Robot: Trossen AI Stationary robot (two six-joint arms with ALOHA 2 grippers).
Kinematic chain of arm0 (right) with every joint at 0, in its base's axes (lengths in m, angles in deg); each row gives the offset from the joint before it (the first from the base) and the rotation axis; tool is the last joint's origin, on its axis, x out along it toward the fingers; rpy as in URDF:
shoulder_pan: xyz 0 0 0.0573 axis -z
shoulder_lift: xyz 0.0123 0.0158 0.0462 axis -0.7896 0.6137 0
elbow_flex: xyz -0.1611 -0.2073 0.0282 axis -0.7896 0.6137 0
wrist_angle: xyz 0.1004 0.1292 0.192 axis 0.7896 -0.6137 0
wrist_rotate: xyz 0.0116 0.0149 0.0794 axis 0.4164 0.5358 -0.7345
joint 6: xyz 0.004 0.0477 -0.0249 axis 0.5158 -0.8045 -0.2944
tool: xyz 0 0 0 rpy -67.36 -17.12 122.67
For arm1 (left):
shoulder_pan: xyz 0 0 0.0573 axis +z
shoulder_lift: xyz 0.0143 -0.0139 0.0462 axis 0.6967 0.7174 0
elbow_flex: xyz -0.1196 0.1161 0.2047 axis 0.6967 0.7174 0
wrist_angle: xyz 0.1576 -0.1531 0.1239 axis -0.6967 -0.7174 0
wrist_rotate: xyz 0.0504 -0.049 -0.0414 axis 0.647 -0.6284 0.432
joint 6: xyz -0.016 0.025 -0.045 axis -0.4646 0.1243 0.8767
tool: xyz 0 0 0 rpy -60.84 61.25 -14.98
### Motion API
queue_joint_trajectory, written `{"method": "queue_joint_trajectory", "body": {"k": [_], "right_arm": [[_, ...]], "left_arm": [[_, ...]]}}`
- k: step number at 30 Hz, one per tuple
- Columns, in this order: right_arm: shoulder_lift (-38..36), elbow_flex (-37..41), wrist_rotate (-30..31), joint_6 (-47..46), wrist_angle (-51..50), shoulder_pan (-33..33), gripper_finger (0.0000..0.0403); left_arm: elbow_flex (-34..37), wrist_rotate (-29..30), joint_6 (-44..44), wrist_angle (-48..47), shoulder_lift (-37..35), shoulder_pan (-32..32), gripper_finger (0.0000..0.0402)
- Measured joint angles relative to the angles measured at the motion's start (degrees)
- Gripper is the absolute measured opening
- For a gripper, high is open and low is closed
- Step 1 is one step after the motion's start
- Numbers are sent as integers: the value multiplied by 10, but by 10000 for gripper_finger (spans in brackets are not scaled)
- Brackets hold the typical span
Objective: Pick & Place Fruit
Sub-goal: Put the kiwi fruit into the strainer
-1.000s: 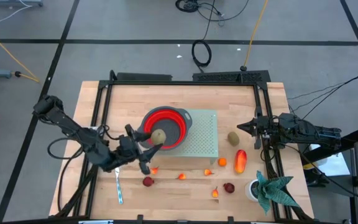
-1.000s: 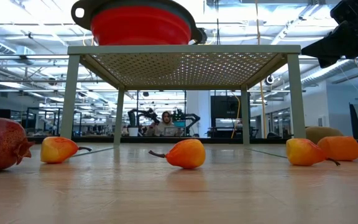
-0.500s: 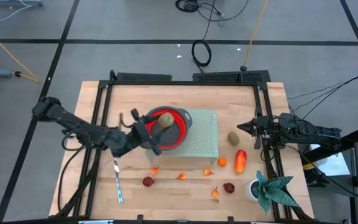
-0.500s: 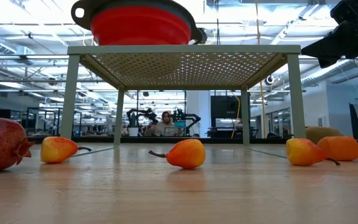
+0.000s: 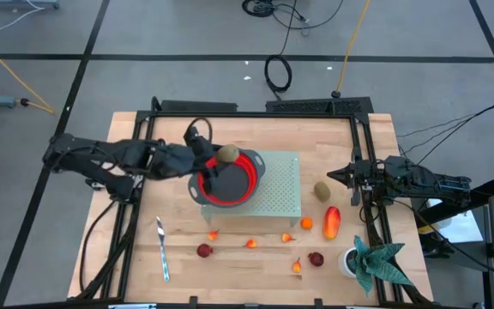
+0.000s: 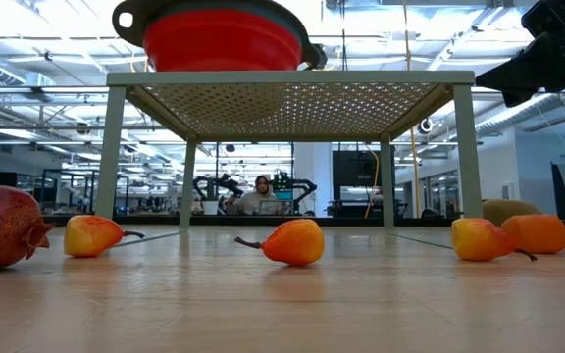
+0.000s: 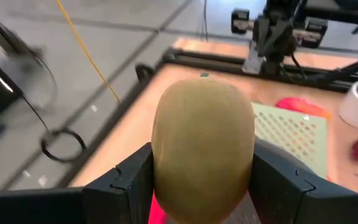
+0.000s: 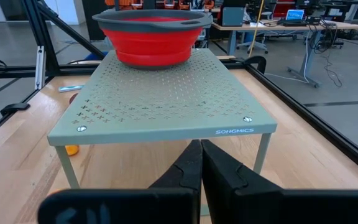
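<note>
Your left hand [image 5: 221, 160] pinches a kiwi [image 5: 227, 154] between its fingers [image 7: 129, 180], above the red bowl's [image 5: 227, 180] rim. Your right hand [image 5: 334, 175], pressed together, waits beside the green rack [image 5: 281, 193]. Other fruit lies on the wooden tabletop [image 5: 256, 262] near the rack.

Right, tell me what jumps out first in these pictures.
The red bowl on the pale green perforated stand at the table's middle catches the eye first. The left gripper holds a brown kiwi over the bowl's rim. The right gripper waits shut at the right side, near a second kiwi and scattered fruit along the front.
</note>
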Motion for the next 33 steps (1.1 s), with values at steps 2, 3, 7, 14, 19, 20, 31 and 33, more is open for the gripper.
{"method": "queue_joint_trajectory", "body": {"k": [2,3,7,14,19,20,31,33], "right_arm": [[0,0,0,0,0,0,0],[0,0,0,0,0,0,0],[0,0,0,0,0,0,0],[0,0,0,0,0,0,0],[0,0,0,0,0,0,0],[0,0,0,0,0,0,0],[0,0,0,0,0,0,0],[0,0,0,0,0,0,0]], "left_arm": [[-2,-31,24,-18,0,16,211],[-2,-47,34,-25,0,23,211],[-2,-105,65,-51,6,46,211],[-2,-182,86,-78,31,62,211],[-2,-228,86,-100,56,62,211],[-2,-237,88,-100,59,62,211],[-2,-253,119,-175,66,61,211],[-2,-262,119,-175,66,61,211]]}}
